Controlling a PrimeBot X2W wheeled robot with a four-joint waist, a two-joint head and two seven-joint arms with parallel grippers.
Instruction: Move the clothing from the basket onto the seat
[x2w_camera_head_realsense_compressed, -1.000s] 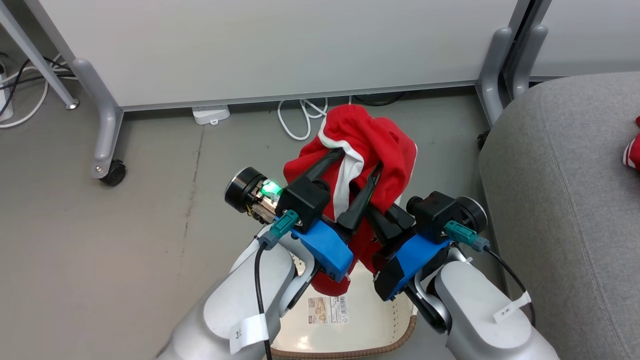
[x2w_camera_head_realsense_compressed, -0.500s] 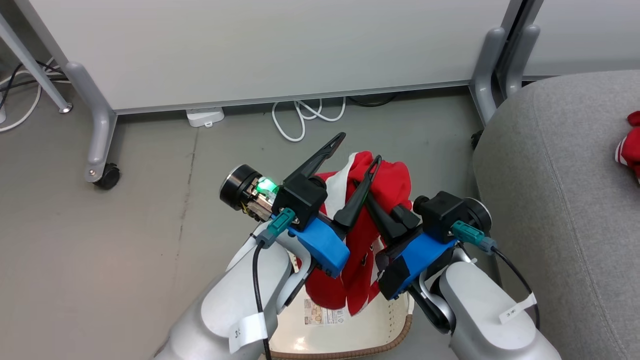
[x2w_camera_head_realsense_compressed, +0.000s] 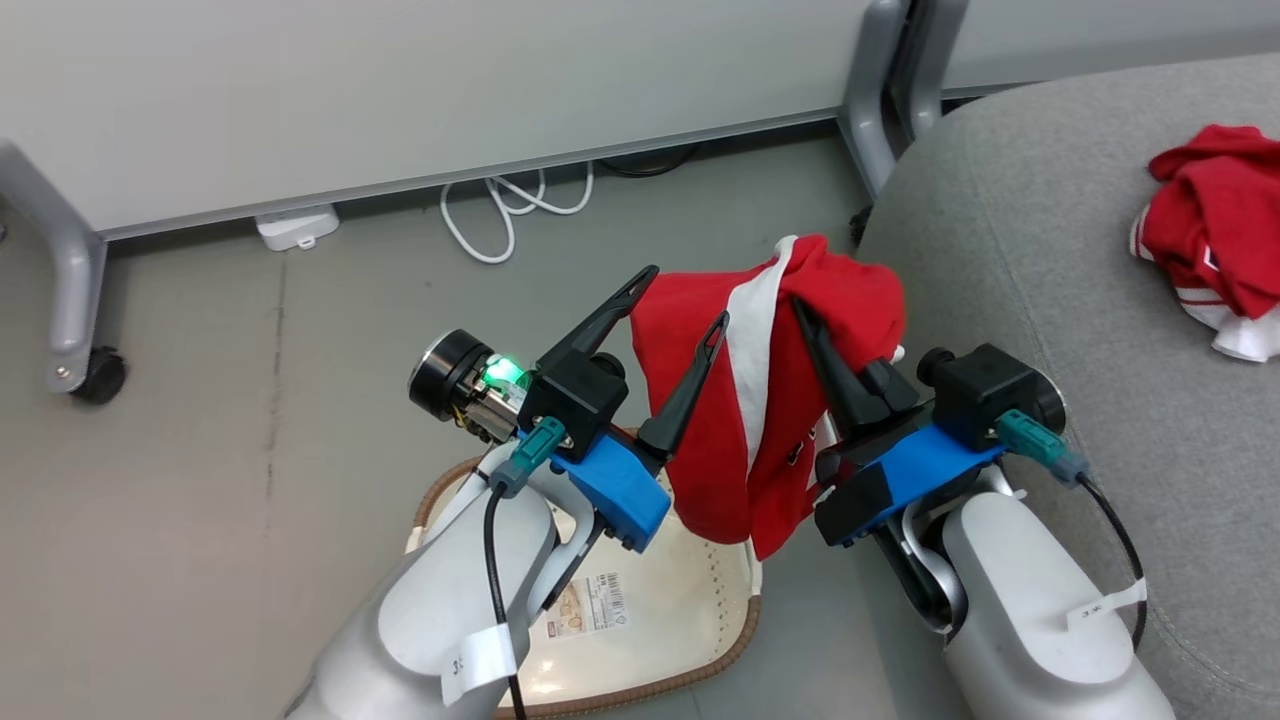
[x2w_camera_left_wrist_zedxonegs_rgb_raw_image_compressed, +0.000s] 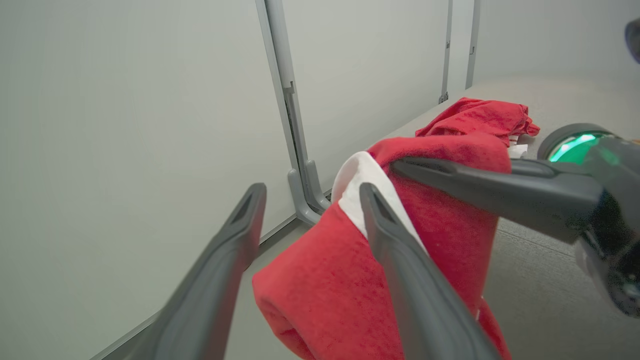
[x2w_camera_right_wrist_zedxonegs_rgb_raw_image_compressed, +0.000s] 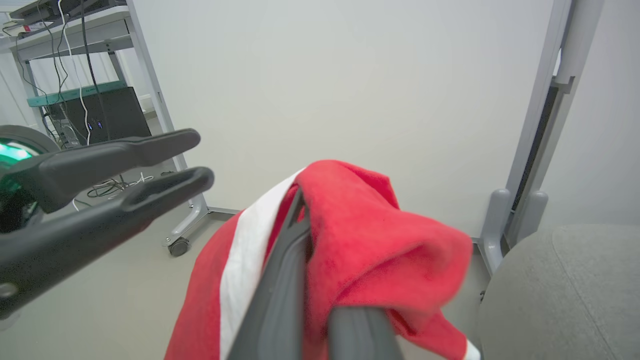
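One red garment (x2w_camera_head_realsense_compressed: 700, 440) is pinched at a bunched fold by the closed right gripper (x2w_camera_head_realsense_compressed: 802, 306) above the basket (x2w_camera_head_realsense_compressed: 742, 640), beside the seat (x2w_camera_head_realsense_compressed: 1050, 250); the left gripper (x2w_camera_head_realsense_compressed: 686, 296) is spread, empty. Being soft and limp, it is judged best gripped so.

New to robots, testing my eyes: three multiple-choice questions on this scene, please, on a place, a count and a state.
1. Where does the second red garment lie? A grey seat. B basket. C floor.
2. How many red garments show? A one. B two. C three.
3. Which gripper clamps the lifted red garment? A left. B right. C both.
1 A: it lies crumpled on the seat. 2 B: one lifted, one lying. 3 B: right gripper pinches it; left gripper stands open.
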